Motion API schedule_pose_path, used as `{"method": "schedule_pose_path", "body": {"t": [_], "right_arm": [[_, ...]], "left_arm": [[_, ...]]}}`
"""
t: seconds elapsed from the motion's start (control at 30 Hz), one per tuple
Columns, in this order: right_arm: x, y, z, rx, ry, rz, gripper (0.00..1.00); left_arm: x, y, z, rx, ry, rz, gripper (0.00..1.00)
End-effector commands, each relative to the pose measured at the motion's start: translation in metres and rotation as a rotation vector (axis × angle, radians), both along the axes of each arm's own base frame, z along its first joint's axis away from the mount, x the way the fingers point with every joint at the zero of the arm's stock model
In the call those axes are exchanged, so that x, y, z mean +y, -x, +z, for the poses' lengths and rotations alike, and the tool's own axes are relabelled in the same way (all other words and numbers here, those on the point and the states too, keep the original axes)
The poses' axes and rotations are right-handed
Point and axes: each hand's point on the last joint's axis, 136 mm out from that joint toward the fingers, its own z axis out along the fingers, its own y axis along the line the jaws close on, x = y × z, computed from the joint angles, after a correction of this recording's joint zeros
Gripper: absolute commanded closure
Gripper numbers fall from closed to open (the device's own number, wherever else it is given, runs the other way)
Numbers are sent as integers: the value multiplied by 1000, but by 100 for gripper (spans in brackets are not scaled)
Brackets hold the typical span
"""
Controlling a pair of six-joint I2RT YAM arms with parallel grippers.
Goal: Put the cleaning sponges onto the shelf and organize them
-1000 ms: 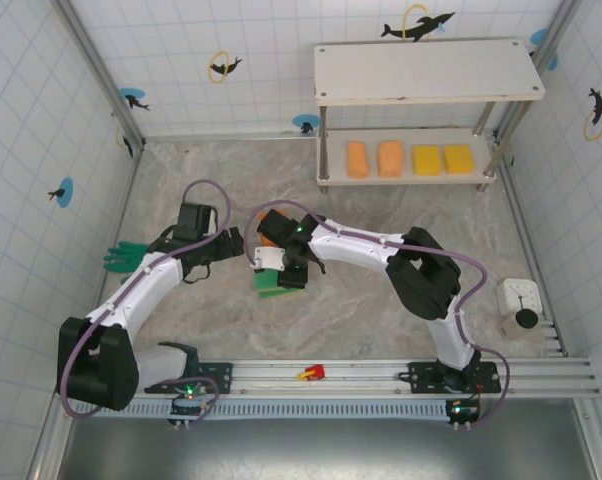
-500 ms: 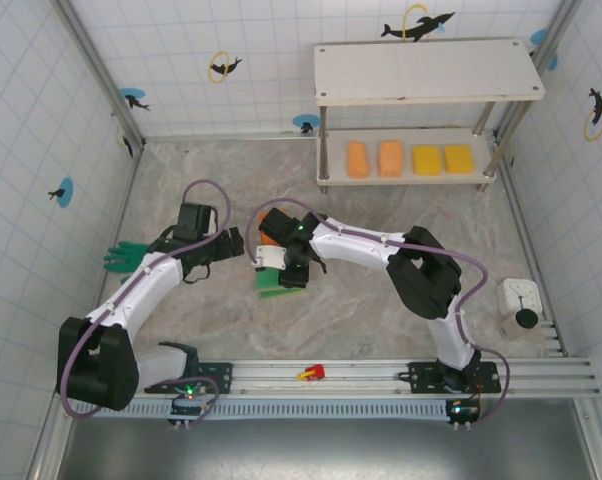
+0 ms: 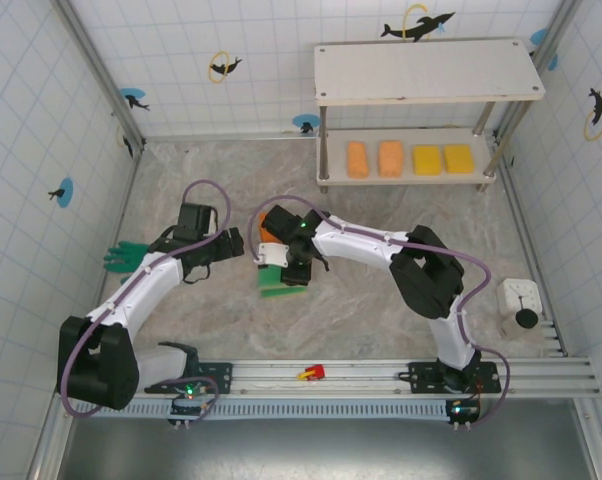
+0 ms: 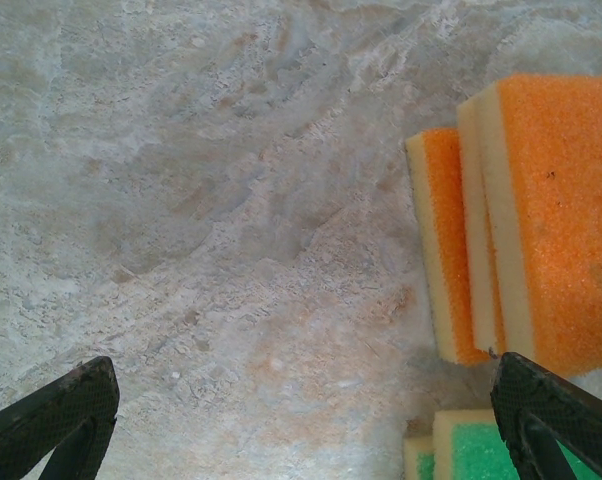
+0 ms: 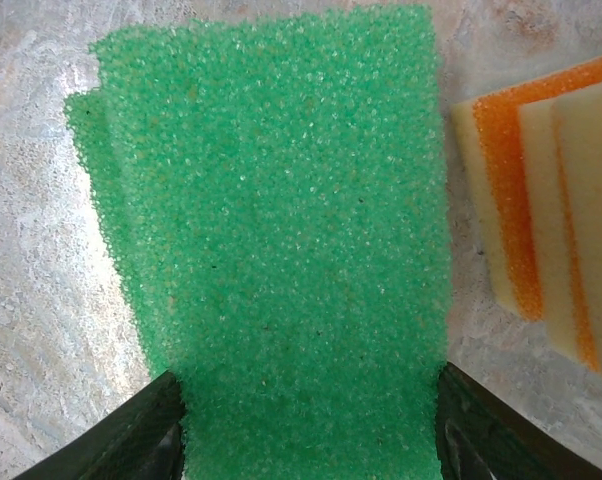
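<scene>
1. Cleaning sponges (image 3: 391, 158): 4 lie flat in a row on the lower board of the shelf (image 3: 426, 70), far right. 2 orange are on the left, 2 yellow on the right, w/ small gaps btwn.
2. Others are mid-tabletop (image 3: 381, 320). The orange sponges (image 3: 272, 222) overlap each other w/ pale foam edges showing. The green sponge (image 3: 274, 284) lies just near of them.
3. Vs 1 s ago: the right gripper (image 3: 284, 268) now covers slightly less of the green sponge, so a bit more green shows from above. The right arm's elbow has shifted a touch right and near. Left arm, shelf row and orange sponges are unchanged.
4. Right gripper: in the right wrist view its fingers (image 5: 131, 435) sit either side of the green sponge, touching both long edges. It holds the sponge at medium width. A 2nd green edge sticks out at the sponge's left side.
5. Left gripper (image 4: 301, 425): jaws wide apart, only bare tabletop btwn the tips. It hangs just left of the sponge pile.
6. A green glove (image 3: 124, 257) lies at the tabletop's left edge. A small red object (image 3: 312, 373) sits on the near rail.
</scene>
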Motion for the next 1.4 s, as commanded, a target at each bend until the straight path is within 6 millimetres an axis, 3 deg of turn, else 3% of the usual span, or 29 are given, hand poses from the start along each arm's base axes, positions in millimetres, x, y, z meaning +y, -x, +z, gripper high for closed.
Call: {"method": "schedule_pose_path", "body": {"t": [0.0, 0.6, 0.93, 1.37], "right_arm": [[-3, -2, 25, -21, -30, -14, 37], [-17, -6, 35, -28, -29, -52, 38], [-41, -21, 34, -23, -25, -153, 39], [-84, -43, 53, 0, -54, -314, 40]], "left_arm": [[5, 3, -6, 14, -7, 21, 3], [4, 0, -3, 3, -2, 23, 3], [4, -1, -3, 4, -3, 24, 3], [-1, -9, 0, 5, 14, 11, 3]]}}
